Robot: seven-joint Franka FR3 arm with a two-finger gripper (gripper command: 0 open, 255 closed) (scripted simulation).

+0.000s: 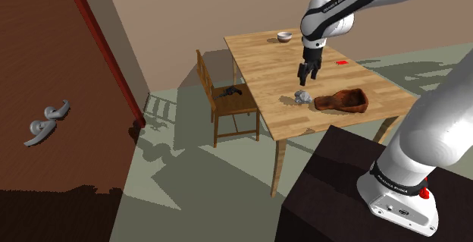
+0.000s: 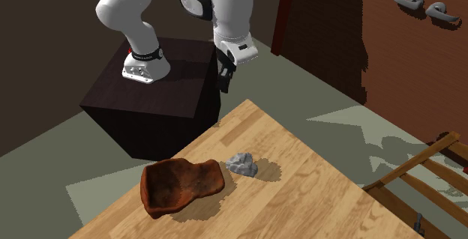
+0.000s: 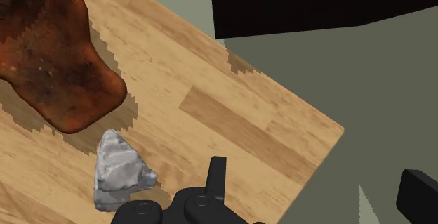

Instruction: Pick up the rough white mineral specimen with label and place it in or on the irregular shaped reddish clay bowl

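The light wooden table [image 1: 261,55] carries the irregular reddish-brown clay bowl [image 2: 180,186]. The black gripper [image 1: 306,80] hangs above the table, fingers spread wide. The rough pale grey mineral lump [image 3: 116,170] lies just beside the bowl, its long axis and narrow tip pointing at it.

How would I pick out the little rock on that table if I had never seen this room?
Find the wooden table with a chair beside it. Near the table end closest to the robot's dark stand lies a lumpy reddish-brown bowl, and the rock sits just beside it. It is the pale grey, jagged lump, far smaller than the bowl.
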